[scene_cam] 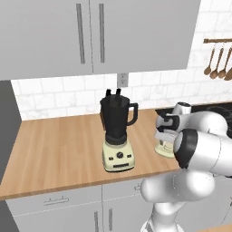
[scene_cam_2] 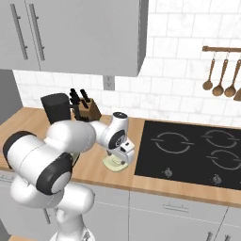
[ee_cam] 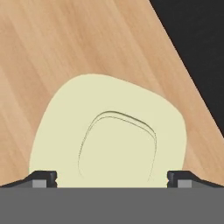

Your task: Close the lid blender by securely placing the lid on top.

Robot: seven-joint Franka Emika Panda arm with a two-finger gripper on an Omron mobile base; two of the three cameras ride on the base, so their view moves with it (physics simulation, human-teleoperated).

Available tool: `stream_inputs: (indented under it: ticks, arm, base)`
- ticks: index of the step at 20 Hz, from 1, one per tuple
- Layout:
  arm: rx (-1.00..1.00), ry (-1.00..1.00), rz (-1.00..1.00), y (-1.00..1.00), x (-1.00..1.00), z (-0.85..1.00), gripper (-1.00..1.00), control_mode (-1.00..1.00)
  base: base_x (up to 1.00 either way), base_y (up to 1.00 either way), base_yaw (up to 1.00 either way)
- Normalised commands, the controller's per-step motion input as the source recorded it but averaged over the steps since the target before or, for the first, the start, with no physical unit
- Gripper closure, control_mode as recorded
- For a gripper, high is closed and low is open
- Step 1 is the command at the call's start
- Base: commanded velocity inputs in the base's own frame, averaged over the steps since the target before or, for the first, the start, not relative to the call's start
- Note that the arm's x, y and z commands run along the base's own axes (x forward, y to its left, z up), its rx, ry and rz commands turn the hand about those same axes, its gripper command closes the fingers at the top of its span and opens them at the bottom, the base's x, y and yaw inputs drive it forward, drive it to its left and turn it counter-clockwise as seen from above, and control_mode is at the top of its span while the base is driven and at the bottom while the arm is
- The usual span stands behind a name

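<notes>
- The blender point(scene_cam: 118, 136) stands upright on the wooden desk point(scene_cam: 59, 145), near the desk's front edge; its dark jar sits on a cream base with a black dial, handle to one side, and the jar's top is uncovered.
- The lid point(ee_cam: 109, 135), a pale cream-green disc with a raised centre knob, lies flat on the desk close to the front edge, between the blender and the black cooktop point(scene_cam_2: 188, 150), well apart from the blender.
- The pincer point(ee_cam: 111, 177) hangs directly over the lid, pointing down; its two dark fingertips point(ee_cam: 43, 178) stand wide apart, one on each side of the knob, holding nothing.
- A knife block point(scene_cam_2: 87, 109) stands at the desk's back edge.
- Wooden spoons point(scene_cam_2: 219, 75) hang from a wall rail above the cooktop.
</notes>
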Motion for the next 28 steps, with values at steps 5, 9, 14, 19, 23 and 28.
stream_inputs:
  ticks: [5, 9, 14, 19, 23, 28]
  arm:
    - [0.0, -0.12, 0.0, 0.0, 0.35, -0.02, -1.0, -1.0]
    - [0.0, -0.04, 0.0, 0.0, 0.09, -0.28, -1.0, -1.0]
    - [0.0, 0.0, 0.0, 0.01, -0.03, -0.53, -1.0, -1.0]
    - [0.0, 0.0, 0.0, 0.1, -0.11, -0.43, 1.0, -1.0]
    - [0.0, -0.02, -0.01, 0.09, -0.04, 0.13, 1.0, -1.0]
    - [0.0, -0.07, -0.01, 0.0, -0.18, 0.6, 1.0, -1.0]
  base:
    - [0.0, 0.0, 0.0]
    - [0.0, 0.0, 0.0]
    - [0.0, 0.0, 0.0]
    - [0.0, 0.0, 0.0]
    - [0.0, 0.0, 0.0]
    - [0.0, 0.0, 0.0]
